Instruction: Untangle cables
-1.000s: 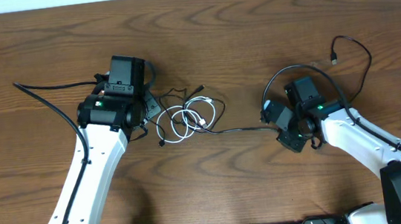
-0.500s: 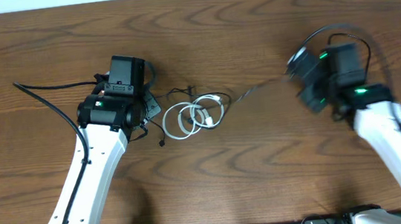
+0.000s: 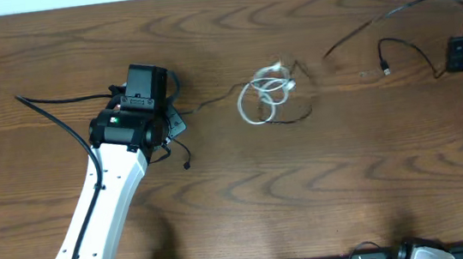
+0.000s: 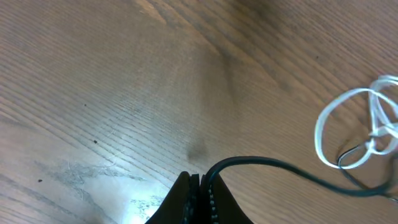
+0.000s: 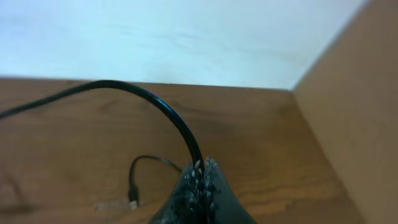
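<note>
My left claw clenched on black cable, white cable ahead-right, my right claw clenched on another black cable.

White arm links, black joints (green lights), thick black cords

A brown wooden table carried a small tangle just toward twelve o'clock of its centre: a looped white cable with a thin black cable trailing off toward nine o'clock. At two o'clock lay a second black cable, its plug on the wood.
</note>
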